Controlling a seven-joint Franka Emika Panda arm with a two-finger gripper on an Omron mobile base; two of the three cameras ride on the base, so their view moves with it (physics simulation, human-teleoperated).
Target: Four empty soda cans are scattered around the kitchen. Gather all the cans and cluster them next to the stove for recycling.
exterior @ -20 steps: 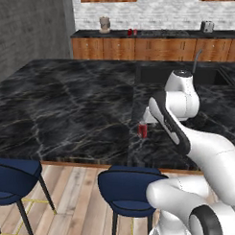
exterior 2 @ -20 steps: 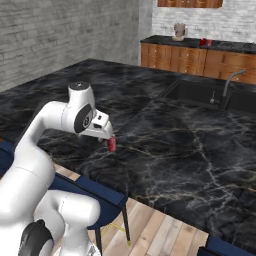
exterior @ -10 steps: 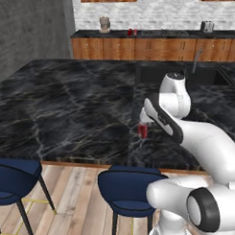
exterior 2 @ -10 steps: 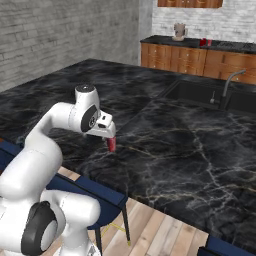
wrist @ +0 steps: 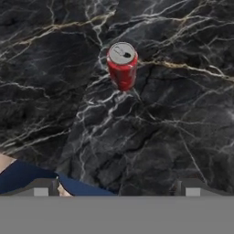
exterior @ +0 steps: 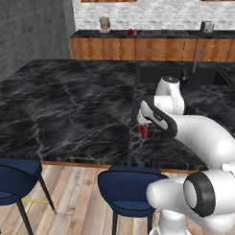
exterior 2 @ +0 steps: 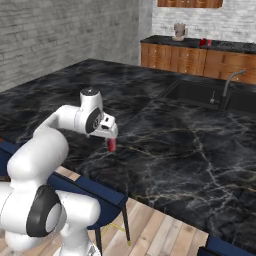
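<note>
So I've got the hand (exterior 2: 111, 136) hanging over a soda can (wrist: 122, 65) that's standing upright near the front edge of the dark marble surface (exterior: 66, 107), fingers spread as wide as they go, nothing in them. From the hand view the can sits well off centre, up toward the top, so the hand isn't lined up over it. That's my main worry: come down like this and one finger clips the rim and tips it. An empty can is light, it'd roll, and the edge with the blue stools (exterior: 129, 188) below is close. I can also make out more red cans (exterior: 131, 31) on the far counter, so plenty of hauling left, and I can spot the stove from here.
</note>
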